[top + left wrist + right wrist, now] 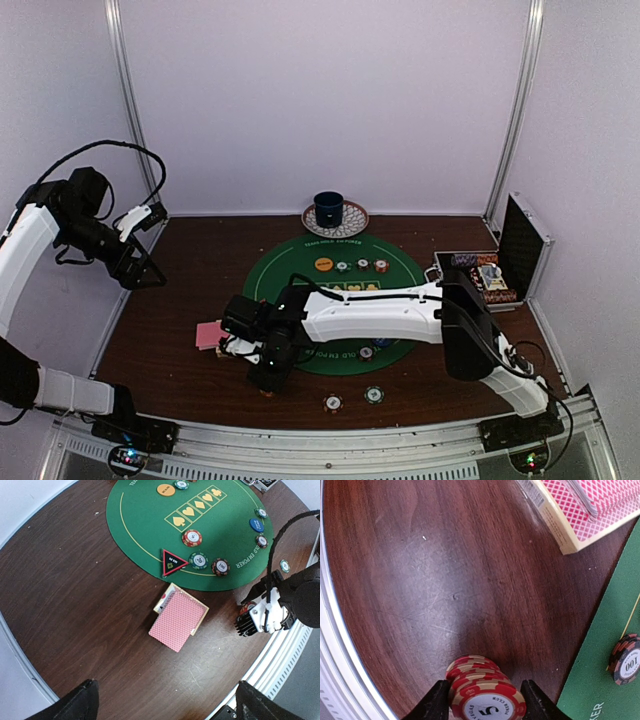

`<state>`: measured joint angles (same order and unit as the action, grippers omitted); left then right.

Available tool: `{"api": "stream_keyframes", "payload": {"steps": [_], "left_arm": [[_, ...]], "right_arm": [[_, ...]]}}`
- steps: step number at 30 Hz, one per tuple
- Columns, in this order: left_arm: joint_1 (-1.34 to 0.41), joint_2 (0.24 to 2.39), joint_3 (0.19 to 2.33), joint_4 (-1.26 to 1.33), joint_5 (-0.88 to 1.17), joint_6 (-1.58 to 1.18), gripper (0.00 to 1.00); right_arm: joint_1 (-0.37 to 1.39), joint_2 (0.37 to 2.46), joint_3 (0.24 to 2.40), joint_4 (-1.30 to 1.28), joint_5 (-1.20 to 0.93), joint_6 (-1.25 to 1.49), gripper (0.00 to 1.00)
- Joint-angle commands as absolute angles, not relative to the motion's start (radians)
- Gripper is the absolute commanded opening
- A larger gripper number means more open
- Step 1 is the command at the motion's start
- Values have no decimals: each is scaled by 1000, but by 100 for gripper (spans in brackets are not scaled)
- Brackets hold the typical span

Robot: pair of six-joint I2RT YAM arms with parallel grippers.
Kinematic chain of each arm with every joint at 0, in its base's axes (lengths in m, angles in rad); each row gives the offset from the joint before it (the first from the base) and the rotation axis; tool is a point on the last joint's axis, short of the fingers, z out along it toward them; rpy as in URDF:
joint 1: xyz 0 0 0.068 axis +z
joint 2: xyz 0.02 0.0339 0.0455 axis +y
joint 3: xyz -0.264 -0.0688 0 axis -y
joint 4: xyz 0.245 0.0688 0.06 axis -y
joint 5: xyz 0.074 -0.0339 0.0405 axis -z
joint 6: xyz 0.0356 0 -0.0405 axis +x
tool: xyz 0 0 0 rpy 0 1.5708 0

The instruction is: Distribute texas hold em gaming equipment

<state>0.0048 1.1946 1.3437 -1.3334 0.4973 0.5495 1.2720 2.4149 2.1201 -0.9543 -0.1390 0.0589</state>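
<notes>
Red poker chip stack [482, 682] on wooden table [410, 580], pinched by right gripper [482, 702], likely for placing elsewhere; left gripper [167, 702] hangs wide open.

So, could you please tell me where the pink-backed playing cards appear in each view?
Top external: pink-backed playing cards on wood, left of the green mat.
Left wrist: cards at centre, below the mat.
Right wrist: cards top right.
Shared landmark: the mat's edge beside them.

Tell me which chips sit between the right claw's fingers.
The red stack marked 5, standing on bare wood off the green mat; the 100 chip lies on the mat, outside the right claw.
</notes>
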Motion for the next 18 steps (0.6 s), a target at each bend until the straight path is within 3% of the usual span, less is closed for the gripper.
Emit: {"api": "stream_keyframes", "payload": {"steps": [1,10,18], "left_arm": [[3,1187,1361,-1329,507,564,98],[4,1190,1361,-1329,510,564,97],[3,1195,1351,-1330,499,565,98]], "right_arm": [[1267,2392,2122,-958,-143,66,48],[1270,2321,2128,-977,-134,71,27],[1233,2194,2037,-962,-114,94,23]]}}
